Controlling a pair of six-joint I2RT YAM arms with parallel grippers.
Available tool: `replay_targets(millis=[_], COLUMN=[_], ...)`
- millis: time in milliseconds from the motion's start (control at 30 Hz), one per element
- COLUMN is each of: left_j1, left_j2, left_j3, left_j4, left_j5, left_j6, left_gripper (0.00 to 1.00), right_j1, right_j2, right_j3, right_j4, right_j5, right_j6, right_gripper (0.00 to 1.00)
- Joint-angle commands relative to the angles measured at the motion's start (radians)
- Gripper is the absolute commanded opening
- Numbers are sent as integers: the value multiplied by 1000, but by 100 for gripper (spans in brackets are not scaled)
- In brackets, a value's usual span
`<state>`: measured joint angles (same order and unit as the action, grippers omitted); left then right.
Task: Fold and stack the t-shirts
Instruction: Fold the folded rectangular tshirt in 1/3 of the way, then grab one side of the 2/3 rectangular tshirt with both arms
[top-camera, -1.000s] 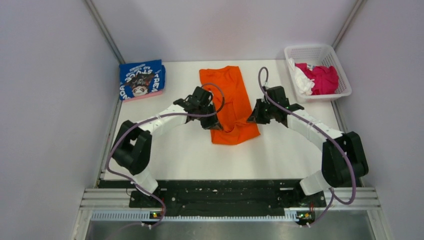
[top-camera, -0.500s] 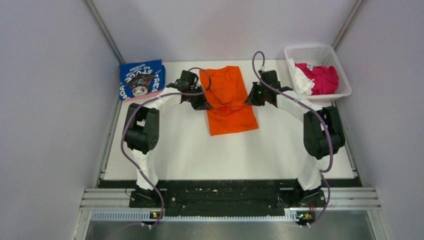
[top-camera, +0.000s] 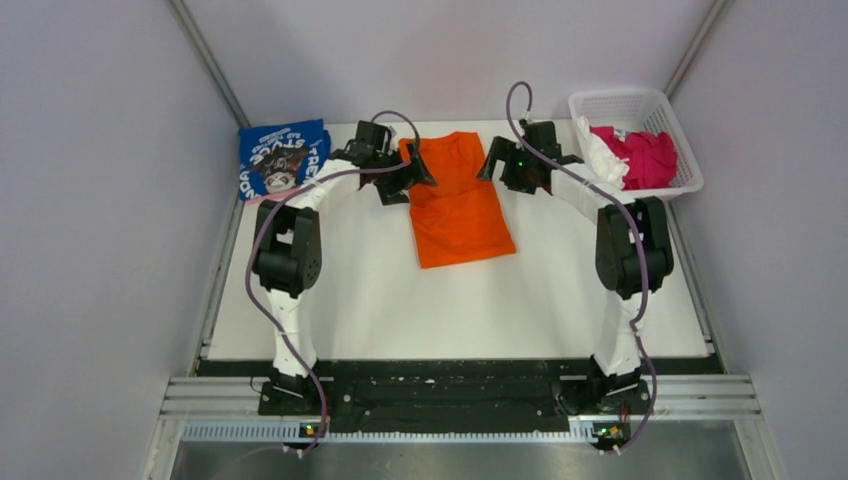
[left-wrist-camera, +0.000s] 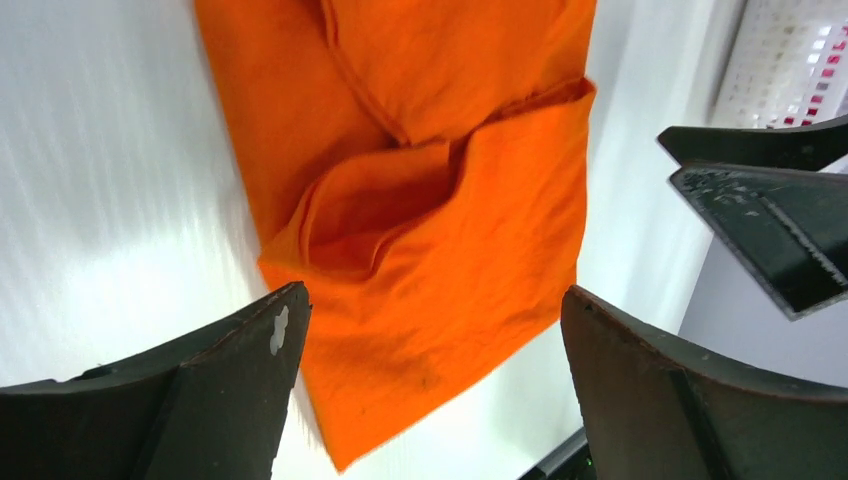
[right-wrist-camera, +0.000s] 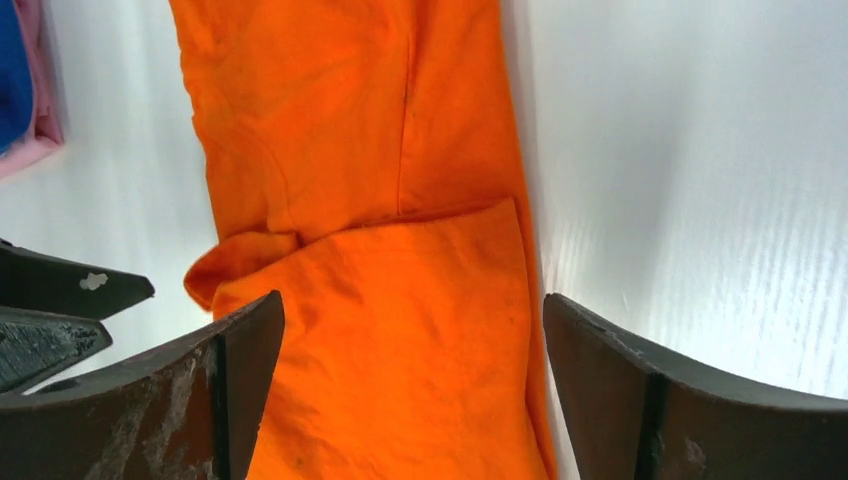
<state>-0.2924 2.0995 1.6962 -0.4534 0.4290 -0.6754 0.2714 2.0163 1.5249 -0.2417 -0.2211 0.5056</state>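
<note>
Both left fingers (left-wrist-camera: 200, 400) and right fingers (right-wrist-camera: 650, 400) are spread wide, nothing held. The soft orange t-shirt (top-camera: 460, 205) is laid as a creased oblong on the white worktop (top-camera: 450, 300).

lab test cell, white walls (top-camera: 90, 200), bolted arms

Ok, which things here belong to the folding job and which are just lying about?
Job: orange t-shirt, partly folded; blue t-shirt, folded, far left; magenta shirt and white shirt, in the basket.
Just there: the basket itself; table.
</note>
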Motion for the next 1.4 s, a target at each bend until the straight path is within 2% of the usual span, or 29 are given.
replay_targets(millis=[0,133,233,367,400,533,700,767,833,933,1033,1067,1133,1200,1367], left_j1=[8,-22,-60,-106,-112,-141,-160,-163,-172,-187,-202,-202,-202,-204,-218], left_j2=[-183,-353,-405,-405,-392,-352,-277,-261,-253,-240,-236,-231,-218,-228,-403], left_j3=[-142,-395,-520,-617,-625,-647,-606,-602,-604,-593,-593,-587,-567,-565,-661], left_j4=[17,60,70,97,102,149,154,161,172,147,143,143,127,115,50], left_j5=[-47,-92,-112,-114,-108,-111,-148,-151,-162,-172,-188,-191,-199,-191,-181], left_j6=[8,-32,-82,-132,-140,-163,-154,-163,-168,-160,-155,-154,-153,-143,-106], left_gripper=[99,99,98,88,83,73,64,57,52,36,30,25,3,0,0], right_j1=[-8,-7,-9,-8,-8,-9,-8,-9,-8,-7,-7,-8,-6,-2,2], right_j2=[-182,-325,-371,-374,-370,-342,-325,-317,-311,-314,-339,-339,-336,-347,-506], right_j3=[-102,-340,-463,-556,-571,-593,-643,-646,-651,-655,-683,-689,-694,-698,-746], right_j4=[7,18,-1,9,22,52,144,153,159,137,142,145,146,130,-6], right_j5=[4,22,27,-20,-19,41,32,26,18,-10,-20,-26,-49,-75,-160], right_j6=[-52,-65,-55,-50,-46,-14,31,37,38,39,42,45,52,56,9], right_gripper=[99,99,98,92,89,70,59,56,49,39,30,26,17,0,0])
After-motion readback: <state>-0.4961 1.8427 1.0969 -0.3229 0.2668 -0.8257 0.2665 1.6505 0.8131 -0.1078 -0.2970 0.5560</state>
